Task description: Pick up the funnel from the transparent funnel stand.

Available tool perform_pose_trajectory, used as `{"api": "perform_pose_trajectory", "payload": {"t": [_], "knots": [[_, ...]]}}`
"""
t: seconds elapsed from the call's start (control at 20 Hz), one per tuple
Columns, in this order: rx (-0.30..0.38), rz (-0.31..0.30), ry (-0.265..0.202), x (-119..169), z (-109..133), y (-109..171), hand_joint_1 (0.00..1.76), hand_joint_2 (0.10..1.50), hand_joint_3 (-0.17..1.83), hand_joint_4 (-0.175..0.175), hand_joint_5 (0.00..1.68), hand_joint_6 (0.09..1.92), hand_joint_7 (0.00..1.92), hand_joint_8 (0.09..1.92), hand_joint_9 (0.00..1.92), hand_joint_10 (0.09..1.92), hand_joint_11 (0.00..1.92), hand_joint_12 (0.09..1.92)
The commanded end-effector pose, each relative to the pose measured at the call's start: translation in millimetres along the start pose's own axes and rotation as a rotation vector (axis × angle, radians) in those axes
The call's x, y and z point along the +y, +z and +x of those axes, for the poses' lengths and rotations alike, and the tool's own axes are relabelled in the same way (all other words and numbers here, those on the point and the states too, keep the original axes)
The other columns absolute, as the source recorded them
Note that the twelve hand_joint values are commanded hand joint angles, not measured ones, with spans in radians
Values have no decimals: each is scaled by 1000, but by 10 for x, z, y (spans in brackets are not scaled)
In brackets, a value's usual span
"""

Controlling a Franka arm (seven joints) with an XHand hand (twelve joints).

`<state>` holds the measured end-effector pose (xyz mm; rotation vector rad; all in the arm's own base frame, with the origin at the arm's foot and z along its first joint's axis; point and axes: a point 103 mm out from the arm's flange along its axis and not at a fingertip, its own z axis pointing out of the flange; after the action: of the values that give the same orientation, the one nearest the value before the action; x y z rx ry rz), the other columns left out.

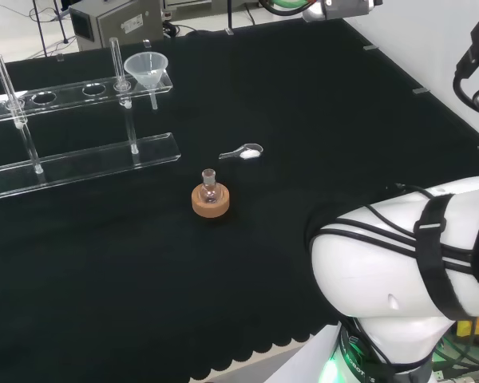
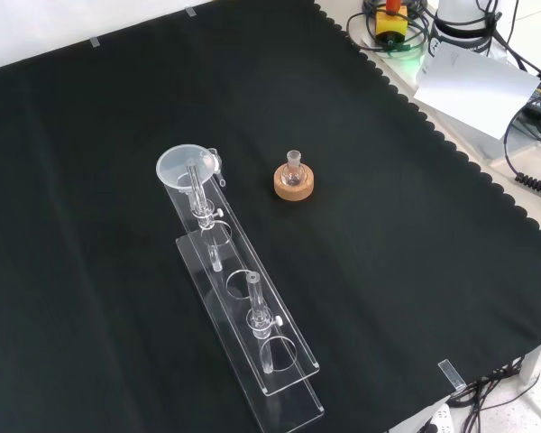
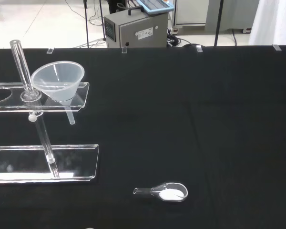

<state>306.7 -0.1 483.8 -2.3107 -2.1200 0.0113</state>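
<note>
Funnel (image 1: 146, 69) of clear plastic sat upright in the end hole of the transparent funnel stand's (image 1: 88, 163) upper shelf, its spout hanging below the shelf, at the stand's right end in the head view. Near the stand, a small flask (image 1: 210, 184) stood on a cork ring (image 1: 211, 200) on the black cloth (image 1: 319, 128). A clear scoop (image 1: 245, 152) holding white powder lay just beyond it. Whether the hand's fingers were apart or together could not be told.

Matt black cloth (image 1: 319, 96); clear glossy plastic stand (image 1: 88, 163), translucent funnel (image 1: 146, 70); cork ring (image 1: 211, 201).
</note>
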Motion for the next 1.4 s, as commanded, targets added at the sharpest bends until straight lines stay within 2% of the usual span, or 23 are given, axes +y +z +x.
{"api": "perform_pose_trajectory", "payload": {"t": [0.05,0.2,0.7,1.1,1.4], "knots": [[-10,-9,1,7,-2,0,9,1136,531,-3,177,222,15,470,155,619,25,1275],[-10,-7,5,26,-13,9,0,1201,411,-3,227,96,6,474,156,607,2,1324],[-9,25,20,189,-84,151,0,1215,383,-3,245,87,6,475,158,605,0,1333],[-16,69,41,527,41,336,0,1213,373,-5,257,87,6,475,164,606,0,1335],[-41,104,28,891,156,417,7,1190,346,-12,264,87,33,485,178,611,0,1343]]}}
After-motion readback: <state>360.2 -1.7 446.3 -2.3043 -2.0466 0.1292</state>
